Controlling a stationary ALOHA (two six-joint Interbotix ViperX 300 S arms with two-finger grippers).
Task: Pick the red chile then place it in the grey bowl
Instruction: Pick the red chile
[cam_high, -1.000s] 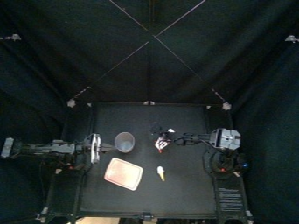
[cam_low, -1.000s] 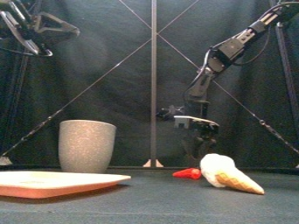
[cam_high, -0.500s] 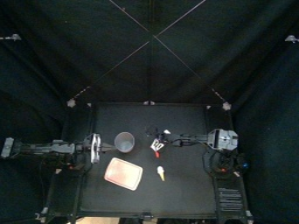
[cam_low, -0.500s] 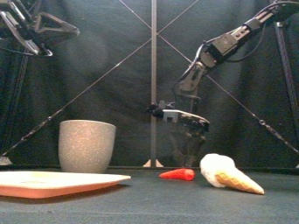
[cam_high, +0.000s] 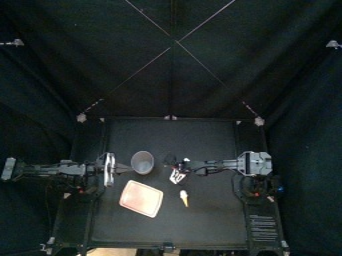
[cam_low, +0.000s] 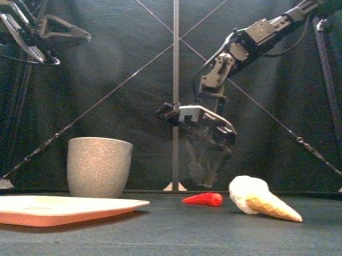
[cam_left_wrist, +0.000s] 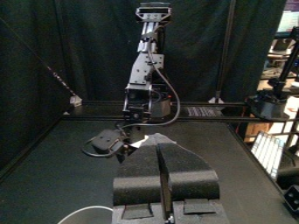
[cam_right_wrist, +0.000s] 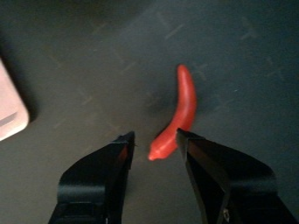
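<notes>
Shifted leftward since earlier, the right gripper is held spread over the red chile, found lower centre in the front view, unlifted, so lowering is called for; the left gripper is seen pressed together.

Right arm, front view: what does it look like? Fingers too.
Right arm: black jointed links with grey patches at the joints and a black cable along it. Right gripper: pale cross-plate above two dark fingers. In the right wrist view the fingers are black, broad at the base and narrowing to blunt tips. No markings visible.
</notes>
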